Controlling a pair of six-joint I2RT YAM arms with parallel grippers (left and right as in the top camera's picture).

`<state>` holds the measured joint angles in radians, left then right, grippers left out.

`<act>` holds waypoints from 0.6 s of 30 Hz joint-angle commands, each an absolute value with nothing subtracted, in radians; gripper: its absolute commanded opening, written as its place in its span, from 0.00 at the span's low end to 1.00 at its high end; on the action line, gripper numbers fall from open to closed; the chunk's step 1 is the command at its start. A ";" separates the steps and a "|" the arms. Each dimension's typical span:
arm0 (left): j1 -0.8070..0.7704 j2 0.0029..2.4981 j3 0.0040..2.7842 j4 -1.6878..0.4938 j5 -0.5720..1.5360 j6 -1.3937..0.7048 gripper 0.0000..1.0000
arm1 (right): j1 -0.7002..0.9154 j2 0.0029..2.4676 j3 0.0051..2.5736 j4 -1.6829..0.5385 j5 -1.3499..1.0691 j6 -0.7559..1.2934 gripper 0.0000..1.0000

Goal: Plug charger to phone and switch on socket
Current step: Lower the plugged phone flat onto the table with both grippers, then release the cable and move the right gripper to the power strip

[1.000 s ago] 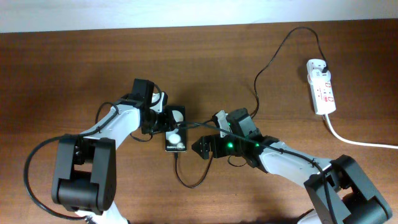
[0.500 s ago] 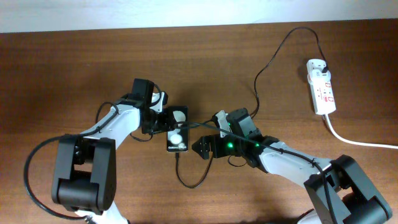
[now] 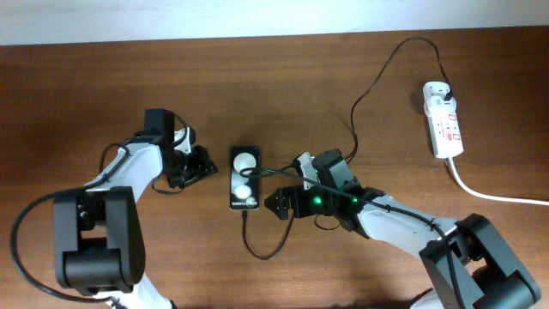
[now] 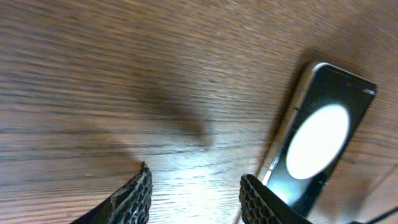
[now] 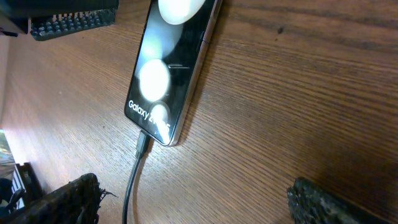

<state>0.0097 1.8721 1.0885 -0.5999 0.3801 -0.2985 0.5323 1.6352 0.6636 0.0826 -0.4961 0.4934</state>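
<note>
The black phone (image 3: 244,178) lies flat in the middle of the table, two white blobs on its face. It also shows in the right wrist view (image 5: 171,68) and the left wrist view (image 4: 317,137). The charger cable (image 3: 257,249) has its connector tip (image 5: 143,142) in the phone's bottom edge and runs up to the black plug in the white socket (image 3: 443,120) at the far right. My left gripper (image 3: 199,163) is open and empty, just left of the phone (image 4: 196,196). My right gripper (image 3: 281,204) is open and empty, just right of the phone's lower end (image 5: 193,202).
The socket's thick white cord (image 3: 489,193) trails off the right edge. The black cable (image 3: 377,81) loops over the table between the right arm and the socket. The wall edge runs along the far side.
My left gripper has let go of the phone and drawn back to the left. The phone, cable and right arm have stayed put.
</note>
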 commanded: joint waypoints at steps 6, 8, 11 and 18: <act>0.021 1.884 1.081 -0.608 0.316 -0.302 0.99 | 0.530 1.639 0.654 0.086 -0.502 0.482 0.99; 0.021 1.884 1.081 -0.607 0.316 -0.302 0.99 | 0.530 1.639 0.654 0.087 -0.501 0.482 0.99; 0.021 1.884 1.081 -0.607 0.316 -0.302 0.99 | 0.530 1.639 0.654 0.094 -0.502 0.482 0.98; 0.021 1.884 1.081 -0.607 0.316 -0.302 0.99 | 0.530 1.639 0.657 0.109 -0.506 0.484 1.00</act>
<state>0.0135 1.8549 1.1034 -0.5991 0.3805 -0.3038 0.5323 1.6352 0.6636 0.0906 -0.4961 0.4934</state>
